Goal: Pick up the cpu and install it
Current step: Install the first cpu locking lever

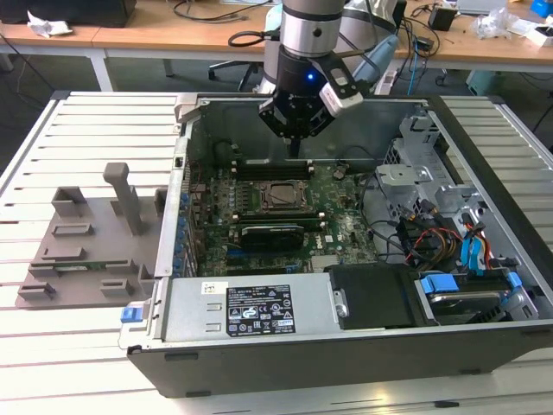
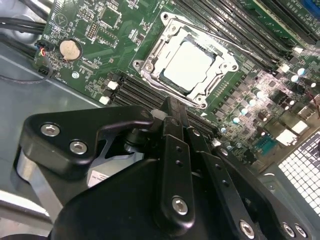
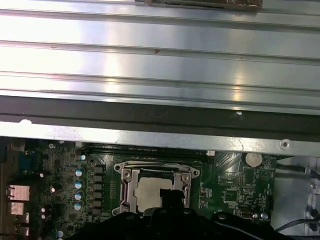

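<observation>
Chip sits in the socket; my pincer, closed and empty, hangs just above it. I'd judge it should seat flat.

A silvery-grey cpu lies flat inside the metal-bordered socket frame on a green motherboard, seen in the second wrist view. The black gripper hangs above the board, its narrow tip close to the frame's near edge and holding nothing. Dark memory slots run alongside the socket. A round coin cell battery sits near the board's edge beside the grey case floor, where black cables trail.
</observation>
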